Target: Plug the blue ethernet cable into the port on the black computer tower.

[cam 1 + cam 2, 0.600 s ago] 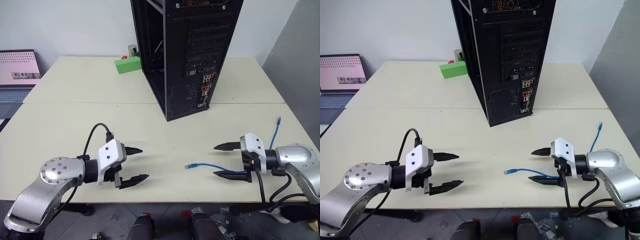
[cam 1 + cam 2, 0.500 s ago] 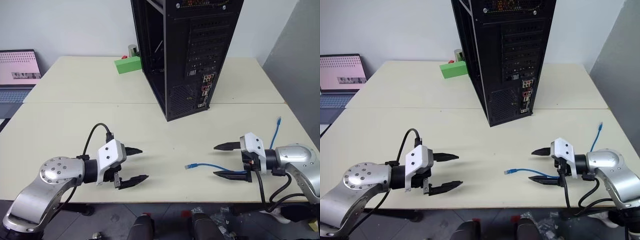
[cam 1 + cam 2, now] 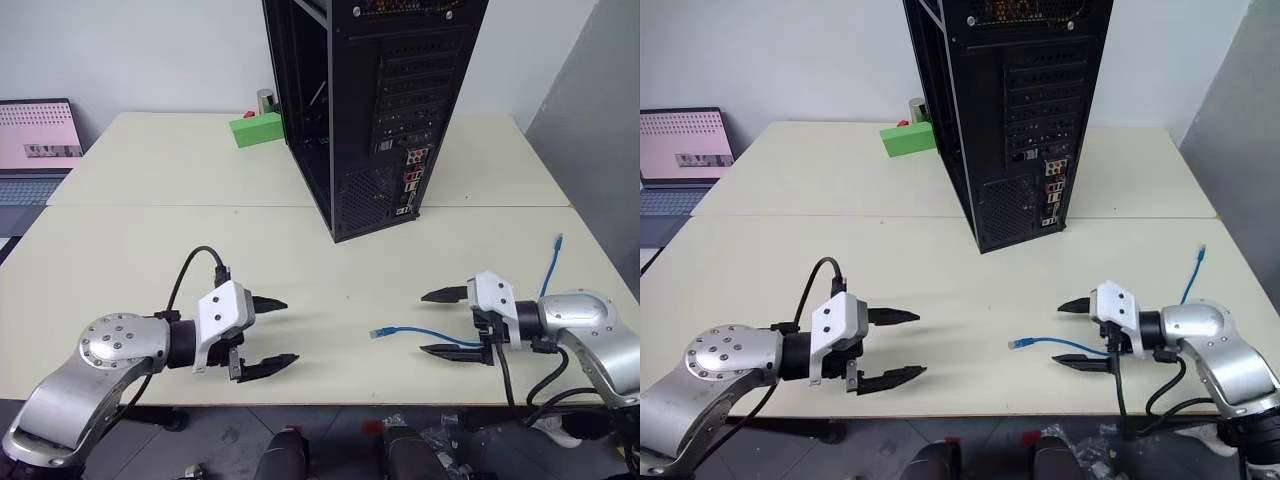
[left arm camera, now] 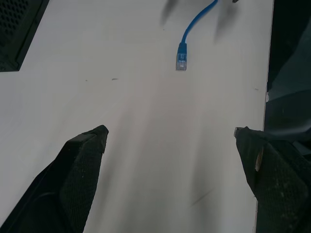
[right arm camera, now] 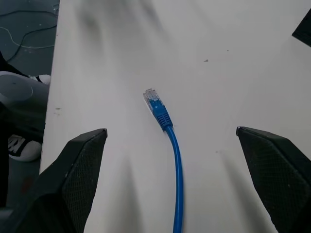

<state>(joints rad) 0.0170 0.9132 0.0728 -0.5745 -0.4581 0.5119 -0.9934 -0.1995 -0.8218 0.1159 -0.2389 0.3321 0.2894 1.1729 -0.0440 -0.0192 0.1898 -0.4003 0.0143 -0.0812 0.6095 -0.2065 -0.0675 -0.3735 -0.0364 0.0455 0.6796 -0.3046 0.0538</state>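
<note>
- Creeping toward nine o'clock, the right end effector now straddles the blue ethernet cable behind its plug, jaws wide, gripping nothing.
- Left end effector hangs wide and empty above the desk.

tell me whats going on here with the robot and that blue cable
A two-armed robot is set up to plug the blue ethernet cable into the black computer tower. Nothing is plugged in: the cable lies loose on the table, one plug near the front edge. The right hand is open, its fingers either side of the cable without gripping it. The left hand is open and empty.
</note>
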